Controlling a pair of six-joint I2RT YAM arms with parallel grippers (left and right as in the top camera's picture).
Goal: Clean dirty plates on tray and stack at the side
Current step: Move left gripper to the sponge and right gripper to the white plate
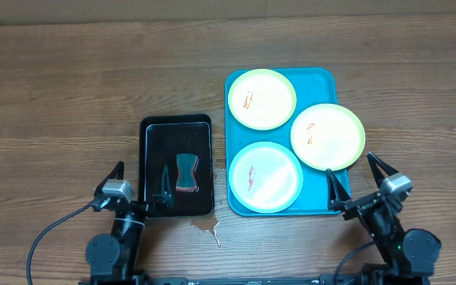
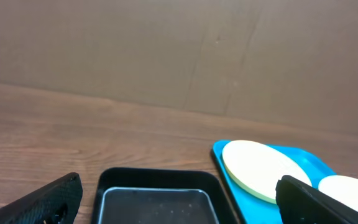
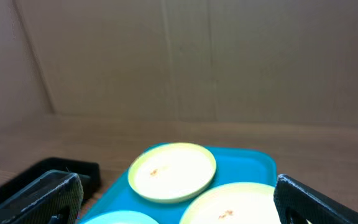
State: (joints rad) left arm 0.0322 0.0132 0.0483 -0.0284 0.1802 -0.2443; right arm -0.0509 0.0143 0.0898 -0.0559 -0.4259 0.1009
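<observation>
Right wrist: mint plate (image 3: 117,219) cut off by bottom edge.

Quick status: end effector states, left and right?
Left end effector: open, holding nothing.
Right end effector: open, holding nothing.

Brown wood-grain counter (image 1: 70,87), grain running left to right. Directly on it, right of centre: large turquoise tray (image 1: 317,83), long side lying near to far. Just left of that, parted by a narrow strip of bare wood: smaller black tray (image 1: 176,119), set nearer. Off its near right corner, a small pale patch (image 1: 208,229), perhaps a wet spill. Beyond the far edge, cardboard wall (image 2: 166,50).
</observation>
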